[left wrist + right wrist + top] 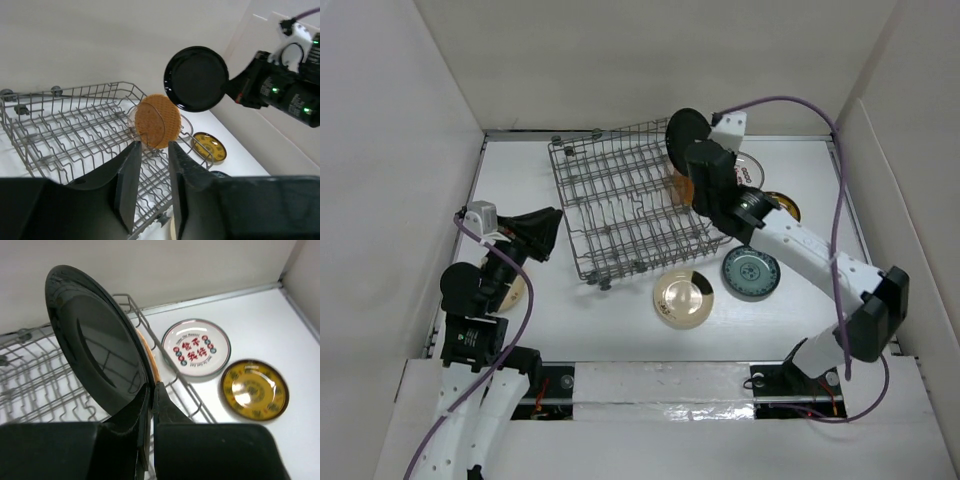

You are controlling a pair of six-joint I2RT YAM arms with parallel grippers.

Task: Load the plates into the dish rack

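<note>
Nearest the arm bases, a cream plate [683, 299] lies flat on the table [520, 180], just off the rack's near corner, with a teal plate [750, 272] right beside it. Over on the left, a pale plate [514, 291] peeks out from under the left arm, mostly hidden. The left tool [554, 233] hangs just off the rack's left side, fingers only narrowly parted and nothing between them, aimed across the wires. Now the rack [610, 215] itself: sitting askew mid-table, and there's an orange plate [157, 121] standing on edge among the tines at its far right end. Right above that, the right tool [151, 392] is clamped tight on the rim of the black plate [685, 130], holding it upright in the air over the rack's far right corner, close to the orange one. Beyond the rack on the right, a yellow plate [254, 388] and a white plate [196, 347] with red marks lie flat side by side near the back wall.
</note>
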